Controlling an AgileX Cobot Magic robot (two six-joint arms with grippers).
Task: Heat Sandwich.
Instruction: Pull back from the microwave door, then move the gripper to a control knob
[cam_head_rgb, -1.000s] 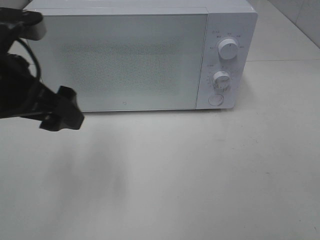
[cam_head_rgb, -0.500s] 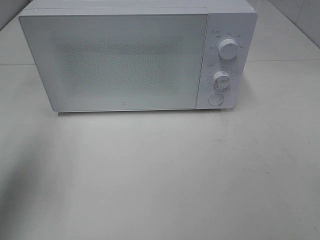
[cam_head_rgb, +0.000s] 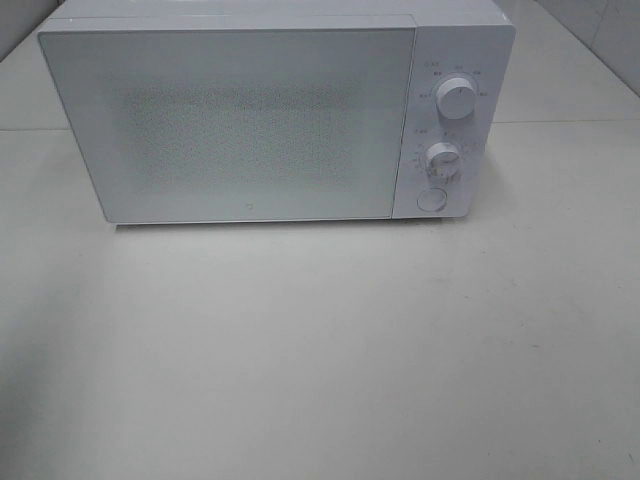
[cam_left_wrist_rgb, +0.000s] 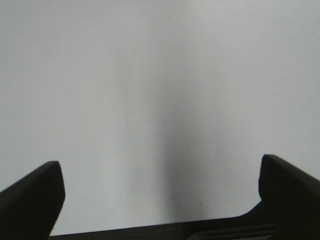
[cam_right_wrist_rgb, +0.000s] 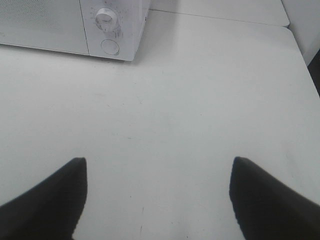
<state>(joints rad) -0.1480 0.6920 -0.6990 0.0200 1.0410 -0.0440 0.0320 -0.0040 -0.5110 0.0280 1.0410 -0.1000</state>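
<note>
Pale grey counter (cam_head_rgb: 330, 350) fills most of what I can see from my station, bare and matte under even light.

On the left wrist camera, my left tool (cam_left_wrist_rgb: 160, 165) is released. Its two dark fingers (cam_left_wrist_rgb: 35, 197) stand wide apart at the frame's edges, with only counter surface between them and a soft shadow running down the middle. That view shows nothing else.

My right tool (cam_right_wrist_rgb: 158, 162) is also released, jaws spread and gripping nothing. It hangs over open counter, well apart from the white microwave (cam_head_rgb: 250, 120), whose control-panel corner shows at the far side of the right wrist view. I can make out one dial and the round button under it there.

The high camera shows the microwave sitting square at the back of the counter, its door (cam_head_rgb: 240, 125) closed flush. The door's speckled window is too opaque for me to see through. On the panel to the right of the door are an upper dial (cam_head_rgb: 456, 100), a lower dial (cam_head_rgb: 442, 160) and a round button (cam_head_rgb: 431, 199) stacked in a column.

The sandwich shows in none of my views, so I cannot tell where it is.
</note>
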